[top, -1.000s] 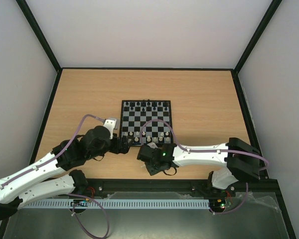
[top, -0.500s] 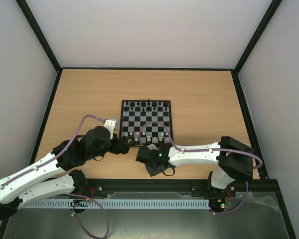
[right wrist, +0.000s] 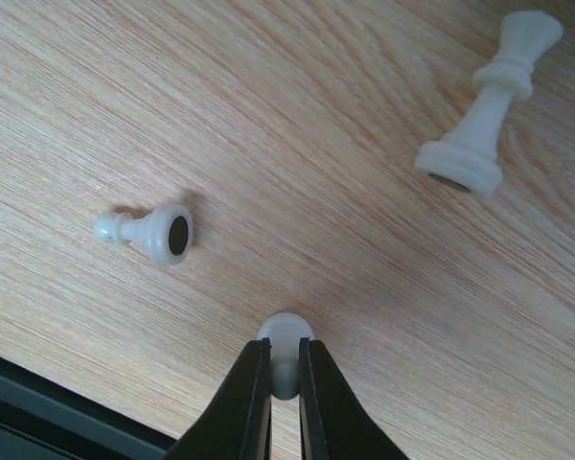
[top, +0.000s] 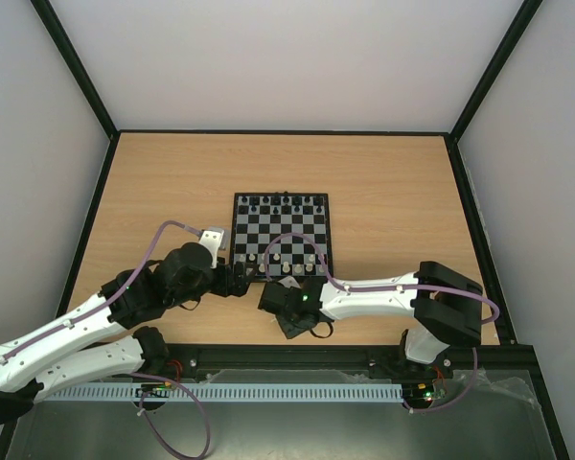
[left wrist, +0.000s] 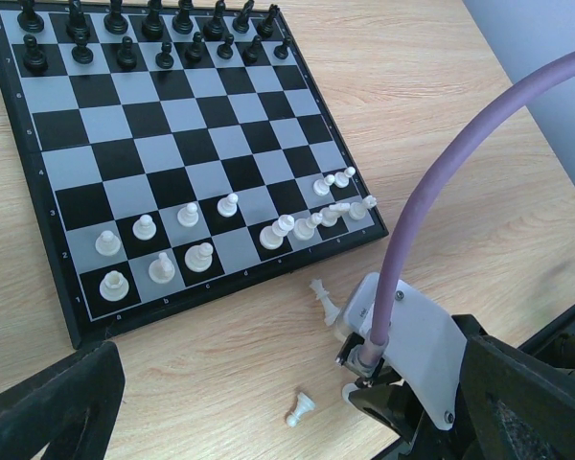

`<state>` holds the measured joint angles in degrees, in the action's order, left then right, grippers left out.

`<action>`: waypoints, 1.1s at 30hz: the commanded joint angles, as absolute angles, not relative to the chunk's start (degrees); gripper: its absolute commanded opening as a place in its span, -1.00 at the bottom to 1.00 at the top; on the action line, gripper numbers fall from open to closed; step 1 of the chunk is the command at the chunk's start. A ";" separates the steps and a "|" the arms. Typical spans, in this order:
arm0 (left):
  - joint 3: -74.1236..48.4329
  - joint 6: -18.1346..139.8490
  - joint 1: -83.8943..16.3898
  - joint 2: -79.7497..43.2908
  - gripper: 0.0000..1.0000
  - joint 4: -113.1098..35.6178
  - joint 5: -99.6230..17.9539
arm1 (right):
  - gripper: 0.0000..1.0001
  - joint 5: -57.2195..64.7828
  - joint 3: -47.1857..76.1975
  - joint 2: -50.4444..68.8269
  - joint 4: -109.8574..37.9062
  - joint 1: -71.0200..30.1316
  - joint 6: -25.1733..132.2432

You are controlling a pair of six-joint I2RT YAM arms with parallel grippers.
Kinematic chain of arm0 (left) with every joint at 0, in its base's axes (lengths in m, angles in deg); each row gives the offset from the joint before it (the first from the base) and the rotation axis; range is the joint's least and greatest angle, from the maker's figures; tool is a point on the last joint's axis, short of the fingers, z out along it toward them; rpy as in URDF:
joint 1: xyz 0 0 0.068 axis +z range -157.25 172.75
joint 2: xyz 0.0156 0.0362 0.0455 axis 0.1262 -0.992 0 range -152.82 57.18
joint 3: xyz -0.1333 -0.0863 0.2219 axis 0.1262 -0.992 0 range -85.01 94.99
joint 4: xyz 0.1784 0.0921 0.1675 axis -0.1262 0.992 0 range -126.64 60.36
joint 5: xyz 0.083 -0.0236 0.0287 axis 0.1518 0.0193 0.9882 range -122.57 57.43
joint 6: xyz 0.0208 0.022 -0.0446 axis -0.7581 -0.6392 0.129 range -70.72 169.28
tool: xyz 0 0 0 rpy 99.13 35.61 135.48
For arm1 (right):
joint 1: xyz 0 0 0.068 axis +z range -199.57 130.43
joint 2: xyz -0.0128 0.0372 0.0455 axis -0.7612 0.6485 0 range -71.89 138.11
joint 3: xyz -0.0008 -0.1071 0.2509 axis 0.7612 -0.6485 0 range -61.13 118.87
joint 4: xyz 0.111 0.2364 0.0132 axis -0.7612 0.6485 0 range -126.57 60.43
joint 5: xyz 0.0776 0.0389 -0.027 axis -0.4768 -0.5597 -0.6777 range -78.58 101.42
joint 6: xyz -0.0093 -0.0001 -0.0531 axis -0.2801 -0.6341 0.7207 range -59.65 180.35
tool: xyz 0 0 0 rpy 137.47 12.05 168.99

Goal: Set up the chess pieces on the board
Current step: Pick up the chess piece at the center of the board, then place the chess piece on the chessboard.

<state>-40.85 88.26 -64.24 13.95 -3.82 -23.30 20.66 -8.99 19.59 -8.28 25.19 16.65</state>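
In the right wrist view my right gripper (right wrist: 285,369) is shut on a small white pawn (right wrist: 286,335) standing on the wooden table. A second pawn (right wrist: 155,231) lies on its side to the left. A taller white piece (right wrist: 483,107) lies at the upper right. In the left wrist view the board (left wrist: 187,144) carries several white chess pieces (left wrist: 188,215) on its near rows, some bunched at the right corner (left wrist: 328,213). My left gripper (left wrist: 280,436) is open, wide of the fallen pawn (left wrist: 300,409), beside the right gripper (left wrist: 364,395).
Black pieces (left wrist: 153,24) fill the board's two far rows. The right arm's white camera plate (left wrist: 412,335) and purple cable (left wrist: 431,192) sit close to the board's near right corner. In the top view both grippers (top: 238,278) (top: 280,289) crowd the board's (top: 283,222) near edge.
The right gripper's jaws have closed onto the pawn, and the right arm has edged slightly left. The left arm has stayed put.
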 commanded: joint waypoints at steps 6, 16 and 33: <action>-41.24 87.52 -64.55 13.85 0.98 -4.30 -23.41 | -0.97 22.54 -7.45 16.50 -5.06 23.73 17.51; -41.14 87.45 -64.56 14.36 0.98 -4.16 -23.44 | -0.97 25.07 2.67 11.36 4.40 13.90 24.36; -41.10 88.33 -64.53 20.27 0.98 -3.68 -21.59 | -0.97 17.88 22.44 31.34 4.56 -0.62 37.07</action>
<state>-40.85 88.28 -64.24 19.03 -3.80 -22.84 20.29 18.68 26.89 0.90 -0.19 33.76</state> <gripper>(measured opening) 0.988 0.066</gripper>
